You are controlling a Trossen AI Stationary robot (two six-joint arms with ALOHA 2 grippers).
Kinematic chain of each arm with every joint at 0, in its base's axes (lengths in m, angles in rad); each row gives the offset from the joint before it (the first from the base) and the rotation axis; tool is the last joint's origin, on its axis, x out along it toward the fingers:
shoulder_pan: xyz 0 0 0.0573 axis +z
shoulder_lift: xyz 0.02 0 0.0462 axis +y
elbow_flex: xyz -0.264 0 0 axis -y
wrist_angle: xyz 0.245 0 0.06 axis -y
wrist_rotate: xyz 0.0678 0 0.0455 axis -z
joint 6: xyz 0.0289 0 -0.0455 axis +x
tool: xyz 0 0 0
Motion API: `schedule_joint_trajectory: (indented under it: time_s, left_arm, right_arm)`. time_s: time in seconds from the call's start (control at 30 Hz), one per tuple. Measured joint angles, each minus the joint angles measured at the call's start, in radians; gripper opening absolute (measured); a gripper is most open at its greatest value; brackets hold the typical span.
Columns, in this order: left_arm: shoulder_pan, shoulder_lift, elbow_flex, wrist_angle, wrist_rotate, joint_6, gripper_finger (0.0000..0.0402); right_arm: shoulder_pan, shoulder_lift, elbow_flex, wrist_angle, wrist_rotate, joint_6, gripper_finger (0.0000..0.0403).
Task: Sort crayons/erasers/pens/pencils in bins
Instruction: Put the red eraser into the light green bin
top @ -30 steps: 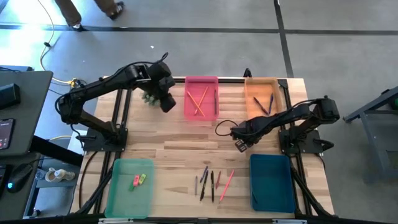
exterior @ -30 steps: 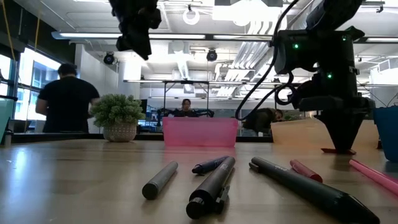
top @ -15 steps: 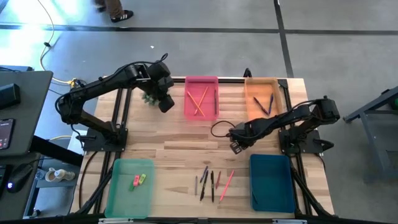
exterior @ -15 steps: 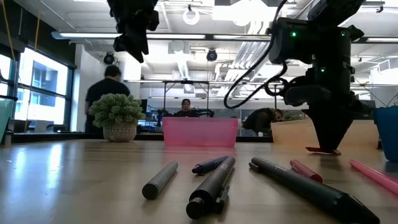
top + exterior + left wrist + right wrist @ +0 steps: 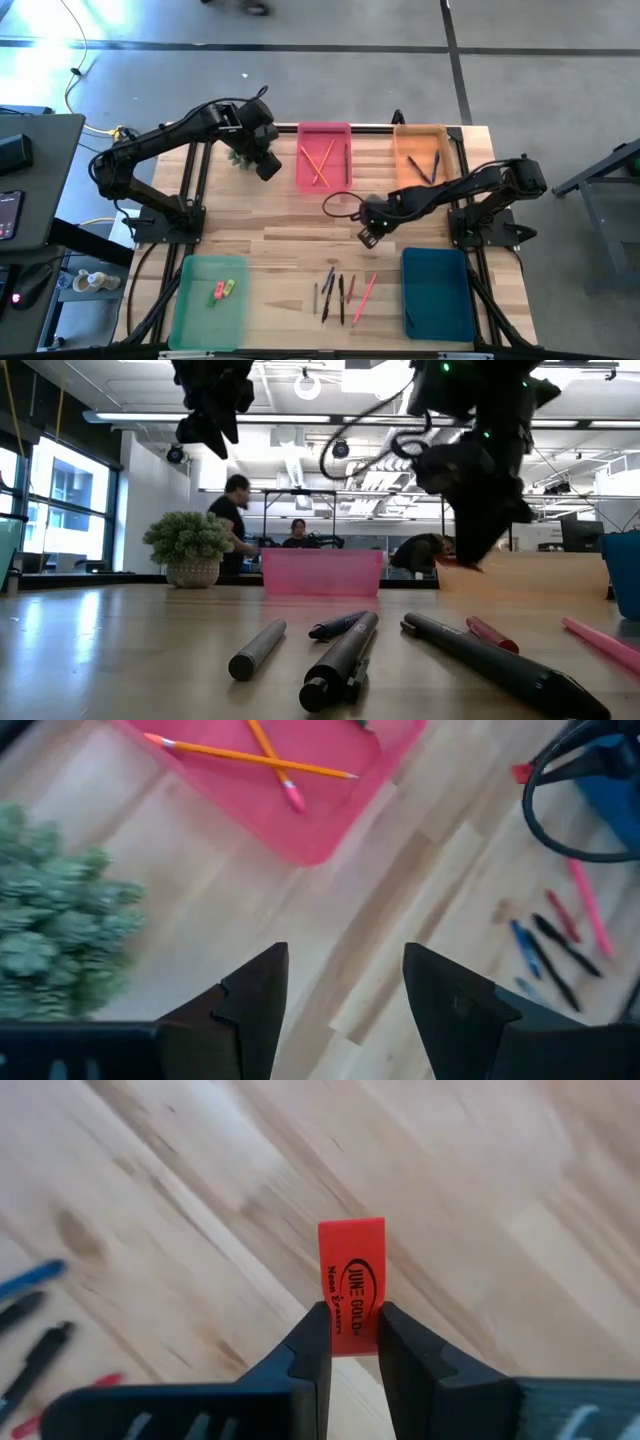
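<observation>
My right gripper [image 5: 350, 1342] is above the middle of the table [image 5: 368, 236], shut on a red-orange eraser [image 5: 352, 1280] with dark print. My left gripper [image 5: 345, 982] is open and empty, high near the pink bin [image 5: 324, 156] at the far side [image 5: 268, 168]. Orange pencils [image 5: 318, 160] lie crossed in the pink bin. Two small erasers [image 5: 222, 290] lie in the light green bin [image 5: 210, 300]. The orange bin [image 5: 420, 156] holds dark sticks. The teal bin [image 5: 437, 293] is at the near right. My right gripper pinches the red-orange eraser between its two fingers [image 5: 312, 1342] at one short end [image 5: 351, 1332]. The rest of the block, with its print, sticks out past the fingertips. The fingers point down at a slant. In the low view the eraser [image 5: 446, 563] is lifted clear of the table.
Several pens and thin sticks [image 5: 340, 293] lie in a loose group on the near middle of the table, close in the low view [image 5: 340, 655]. A small potted plant [image 5: 240, 158] stands beside my left gripper. A black cable [image 5: 338, 203] loops from the right arm.
My right gripper has moved toward the table's left edge, carrying the red-orange eraser. In the low view the eraser was down at the table surface and now rides higher. A person in the room behind has walked to the right.
</observation>
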Motion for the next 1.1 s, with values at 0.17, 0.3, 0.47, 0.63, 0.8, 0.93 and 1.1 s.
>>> schedule_joint_trajectory:
  time_s: [0.17, 0.3, 0.47, 0.63, 0.8, 0.93, 1.1]
  left_arm:
    - [-0.021, 0.0, 0.0, 0.0, 0.045, -0.038, 0.0186]
    - [-0.062, 0.0, 0.0, -0.002, 0.059, -0.065, 0.0186]
    - [-0.116, 0.0, 0.0, -0.009, 0.112, -0.094, 0.0186]
    - [-0.17, 0.0, 0.0, 0.008, 0.105, -0.171, 0.0186]
    - [-0.209, 0.0, 0.0, 0.087, 0.103, -0.268, 0.0186]
    - [-0.233, 0.0, 0.0, 0.163, 0.091, -0.345, 0.0186]
    - [-0.258, 0.0, 0.0, 0.259, 0.029, -0.426, 0.0186]
  right_arm:
    - [0.0, 0.0, 0.059, -0.002, 0.023, -0.084, 0.0051]
    - [0.0, 0.0, 0.103, -0.003, 0.034, -0.144, 0.0051]
    - [0.0, 0.0, 0.167, 0.001, 0.055, -0.244, 0.0051]
    - [0.0, 0.0, 0.232, 0.001, 0.087, -0.355, 0.0051]
    - [0.0, 0.0, 0.294, 0.002, 0.127, -0.444, 0.0051]
    - [0.0, 0.0, 0.341, 0.001, 0.162, -0.511, 0.0051]
    - [0.0, 0.0, 0.399, 0.002, 0.219, -0.594, 0.0051]
